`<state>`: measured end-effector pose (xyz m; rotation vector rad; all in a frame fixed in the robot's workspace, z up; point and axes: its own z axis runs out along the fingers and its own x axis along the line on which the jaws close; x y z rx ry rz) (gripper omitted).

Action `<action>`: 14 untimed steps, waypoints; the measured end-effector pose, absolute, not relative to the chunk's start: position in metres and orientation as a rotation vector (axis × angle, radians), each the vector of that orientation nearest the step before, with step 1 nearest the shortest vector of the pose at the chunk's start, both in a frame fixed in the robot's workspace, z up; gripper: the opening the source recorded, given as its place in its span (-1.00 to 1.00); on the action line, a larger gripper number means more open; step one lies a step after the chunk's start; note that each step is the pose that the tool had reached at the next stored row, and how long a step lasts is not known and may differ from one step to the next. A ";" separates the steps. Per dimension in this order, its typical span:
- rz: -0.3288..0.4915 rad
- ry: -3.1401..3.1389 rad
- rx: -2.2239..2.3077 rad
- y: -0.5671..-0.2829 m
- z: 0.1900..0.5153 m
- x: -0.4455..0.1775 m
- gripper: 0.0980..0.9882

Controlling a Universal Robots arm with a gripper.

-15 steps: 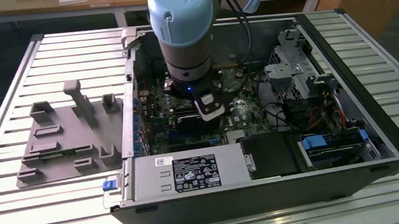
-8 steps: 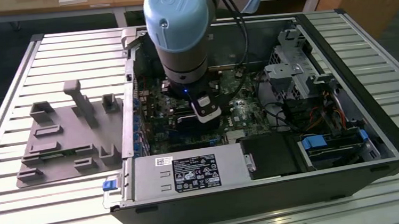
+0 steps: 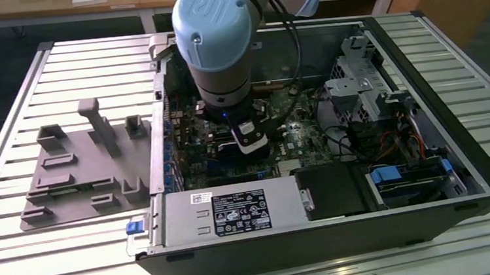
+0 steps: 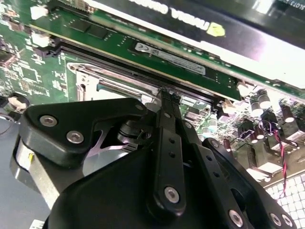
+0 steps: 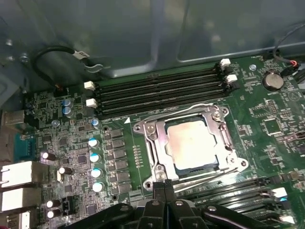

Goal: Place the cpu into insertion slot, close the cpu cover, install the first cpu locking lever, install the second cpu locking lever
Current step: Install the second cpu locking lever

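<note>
I see the cpu seated under the cpu cover; gripper fingers pressed together, empty. I judge the thin wire locking lever springy: hook its end.

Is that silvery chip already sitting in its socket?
Yes. The cpu lies flat inside the insertion slot, with the cpu cover framing it.

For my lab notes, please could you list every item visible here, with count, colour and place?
cpu: one, pale silvery-beige, seated in the insertion slot.
cpu cover: one, silvery frame, down around the cpu.
memory slots: several, black, beside the socket.
computer case: one, black, open on the slatted table.
power supply: one, grey, at the case's near edge.
fixture tray: one, grey, at the exterior view's left.
end effector: one, black, fingertips together beside the cover's edge.
</note>
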<state>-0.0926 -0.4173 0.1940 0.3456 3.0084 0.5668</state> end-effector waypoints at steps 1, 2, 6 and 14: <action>0.571 3.008 0.346 -0.417 0.193 -0.094 -0.98; 0.576 3.007 0.346 -0.417 0.193 -0.094 -0.98; 0.594 3.005 0.347 -0.417 0.190 -0.095 -0.98; 0.596 3.005 0.347 -0.417 0.188 -0.099 -0.98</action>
